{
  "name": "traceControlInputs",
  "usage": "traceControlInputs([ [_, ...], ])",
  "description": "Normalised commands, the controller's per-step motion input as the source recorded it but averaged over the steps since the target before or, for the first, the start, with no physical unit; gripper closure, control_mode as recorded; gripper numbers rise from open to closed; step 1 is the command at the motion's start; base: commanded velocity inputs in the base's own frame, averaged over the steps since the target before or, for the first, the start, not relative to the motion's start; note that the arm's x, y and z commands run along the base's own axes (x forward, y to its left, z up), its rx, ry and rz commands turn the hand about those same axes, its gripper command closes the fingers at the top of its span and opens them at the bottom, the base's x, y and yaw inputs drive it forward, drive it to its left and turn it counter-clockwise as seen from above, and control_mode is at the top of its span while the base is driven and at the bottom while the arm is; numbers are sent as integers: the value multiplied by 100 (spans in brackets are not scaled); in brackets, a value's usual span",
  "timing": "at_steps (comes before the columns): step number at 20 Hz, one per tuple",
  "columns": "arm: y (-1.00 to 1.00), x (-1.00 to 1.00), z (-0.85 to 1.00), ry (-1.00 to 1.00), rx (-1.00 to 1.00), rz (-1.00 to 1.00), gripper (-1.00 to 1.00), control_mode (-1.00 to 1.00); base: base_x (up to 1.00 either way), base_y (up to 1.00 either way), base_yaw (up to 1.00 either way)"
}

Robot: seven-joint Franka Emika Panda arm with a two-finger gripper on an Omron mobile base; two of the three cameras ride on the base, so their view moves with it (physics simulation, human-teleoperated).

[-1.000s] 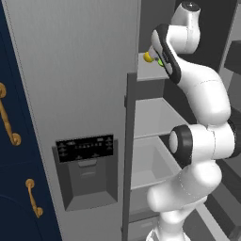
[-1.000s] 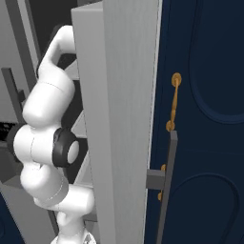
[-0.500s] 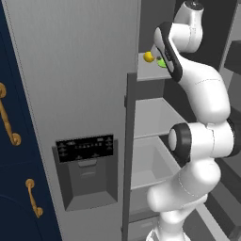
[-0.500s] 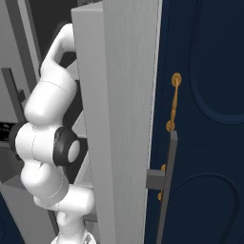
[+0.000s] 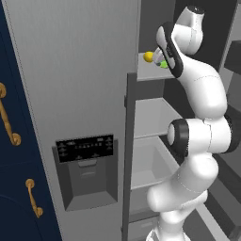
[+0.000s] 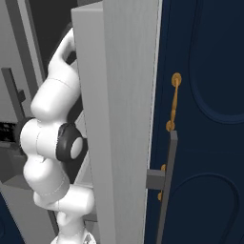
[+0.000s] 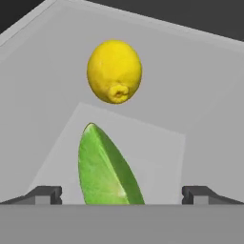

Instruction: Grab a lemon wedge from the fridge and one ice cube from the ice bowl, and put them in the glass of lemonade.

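Your end effector (image 7: 122,194) spread wide around the lemon wedge (image 7: 106,169), yellow fruit (image 7: 115,71) just beyond it.

The end effector (image 7: 121,194) stands wide open, one dark fingertip (image 7: 45,194) at 8 o'clock and the other at 4 o'clock. Between them lies the green lemon wedge (image 7: 107,169) on a grey fridge shelf (image 7: 200,109). Beyond it, toward 12 o'clock, sits a round yellow fruit (image 7: 114,71), apart from the wedge.
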Motion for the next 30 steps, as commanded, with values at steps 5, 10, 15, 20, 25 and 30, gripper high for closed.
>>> traceControlInputs([
  [5,0,29,-1,5,0,16,-100,-100,0,0,0],
  [10,0,11,-3,6,0,11,-100,-100,0,0,0],
  [15,9,0,-35,6,0,6,-100,-100,0,0,0],
  [20,18,0,-5,-2,0,2,100,-100,0,0,0],
  [25,26,-11,-1,0,0,0,100,-100,0,0,0],
  [30,17,-19,-3,2,0,-2,100,-100,0,0,0],
])
